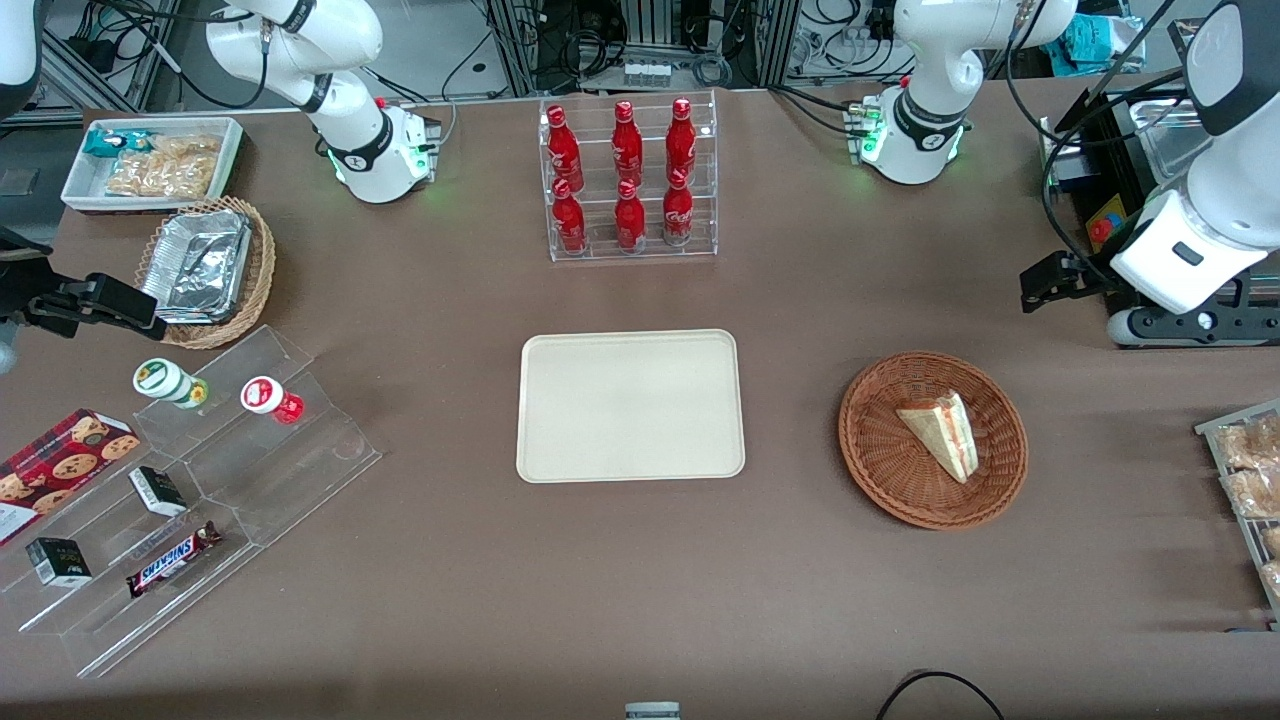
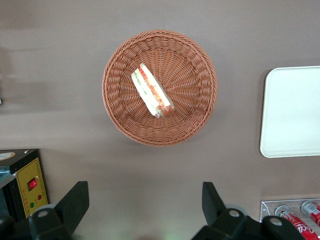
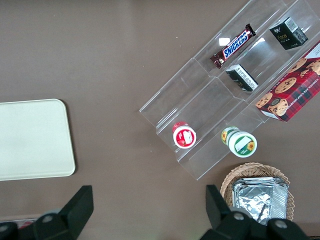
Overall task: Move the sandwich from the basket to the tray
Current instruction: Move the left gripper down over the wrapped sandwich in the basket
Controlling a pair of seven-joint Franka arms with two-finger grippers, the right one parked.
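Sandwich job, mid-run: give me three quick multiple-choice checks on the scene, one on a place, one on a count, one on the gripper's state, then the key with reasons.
1. Where is the sandwich?
A. In the basket
B. On the tray
C. On the bare table

2. How many red bottles stand in the clear rack?
A. Four
B. Six
C. Eight

3. What is the gripper doing?
A. Shut on the sandwich
B. Open, holding nothing, up above the table beside the basket
C. Open, resting on the tray

Key:
1 A: the wedge lies inside the woven rim in both the front and left wrist views, and the tray is bare.
2 B: two rows of three show in the front view.
3 B: the left wrist view shows both fingers spread wide with only table between them, the basket apart from them.
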